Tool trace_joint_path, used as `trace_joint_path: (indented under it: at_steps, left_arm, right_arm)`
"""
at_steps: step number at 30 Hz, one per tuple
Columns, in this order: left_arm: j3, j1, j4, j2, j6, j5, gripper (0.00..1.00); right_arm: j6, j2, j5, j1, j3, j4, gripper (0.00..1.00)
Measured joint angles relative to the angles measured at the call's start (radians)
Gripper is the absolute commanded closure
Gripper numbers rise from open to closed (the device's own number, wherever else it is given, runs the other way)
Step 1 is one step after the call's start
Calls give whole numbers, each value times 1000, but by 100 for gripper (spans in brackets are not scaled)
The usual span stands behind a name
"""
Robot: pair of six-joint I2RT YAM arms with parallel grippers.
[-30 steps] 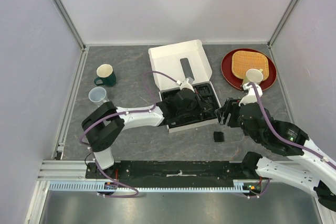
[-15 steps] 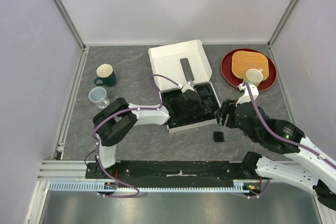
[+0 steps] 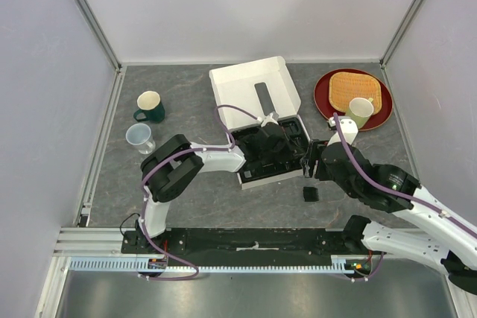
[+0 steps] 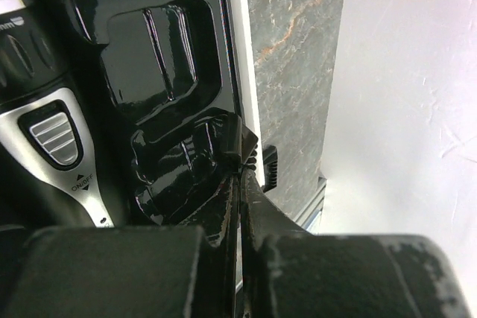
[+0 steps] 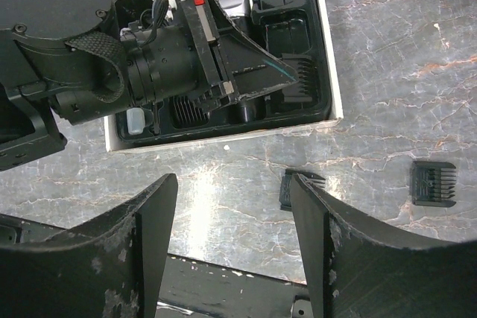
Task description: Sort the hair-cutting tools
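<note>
A dark grey bench (image 3: 186, 94) with pale, marble-like veining fills the floor of a small enclosure. Plain, matte whitish panels close it in on three sides: a back wall (image 3: 246, 5), a left wall (image 3: 45, 109) and a right wall (image 3: 440, 72). Slim aluminium posts (image 3: 89, 16) run up the two rear corners. Along the near edge lies an aluminium rail (image 3: 89, 240), then a white slotted cable duct (image 3: 223, 264) and a strip of dull grey sheet metal (image 3: 246, 296). The light is soft and even, and it casts only faint shadows.
</note>
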Motion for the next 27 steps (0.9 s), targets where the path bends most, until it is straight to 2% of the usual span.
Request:
trace_joint_path:
  at_steps: [12,22,27]
  left_arm:
    - [2,3,2,8,-48,37,98]
    - [-40,1,-33,-16,-61,13,98]
    - [1,0,-40,14,-61,27,98]
  right_arm:
    - [6,1,8,0,0,-1,30]
    - [6,4,8,0,-1,-1,29]
    - [6,0,8,0,-4,-1,29]
